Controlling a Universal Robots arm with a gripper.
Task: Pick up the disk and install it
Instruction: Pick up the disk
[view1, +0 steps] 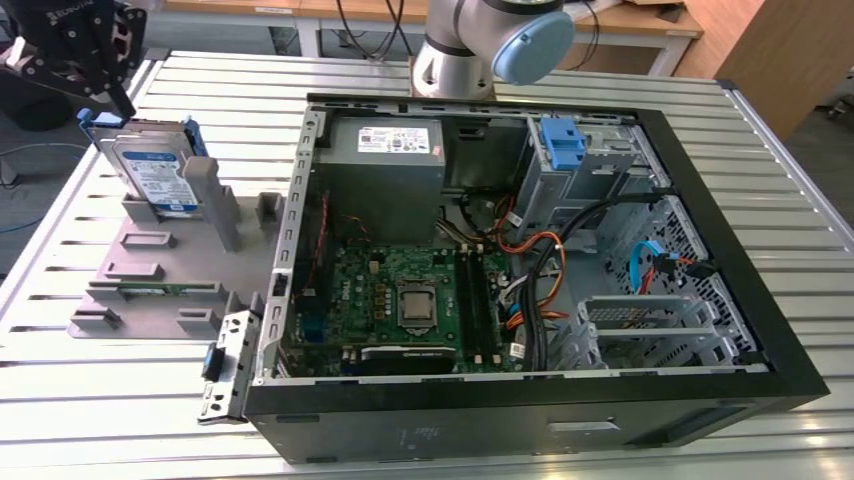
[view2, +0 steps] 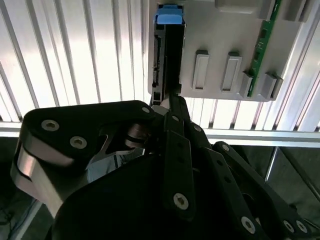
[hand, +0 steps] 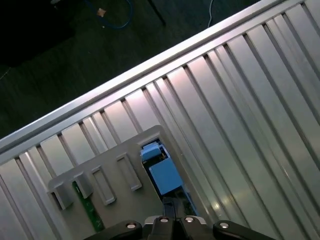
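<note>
Gripper (view2: 170, 100) links crowd the second wrist view, with the jaws drawn narrow at the near end of the disk (view2: 167, 50). I cannot tell whether they pinch it, because the tips cover the contact. The disk's long axis runs straight away from the jaws. In the exterior view the disk stands on edge in the stand (view1: 160, 270), at 9 o'clock of the case (view1: 787, 380), with the gripper at its 11 o'clock, cut off by the frame.

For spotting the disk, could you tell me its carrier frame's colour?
Blue; the carrier frame shows best in the first wrist view.
</note>
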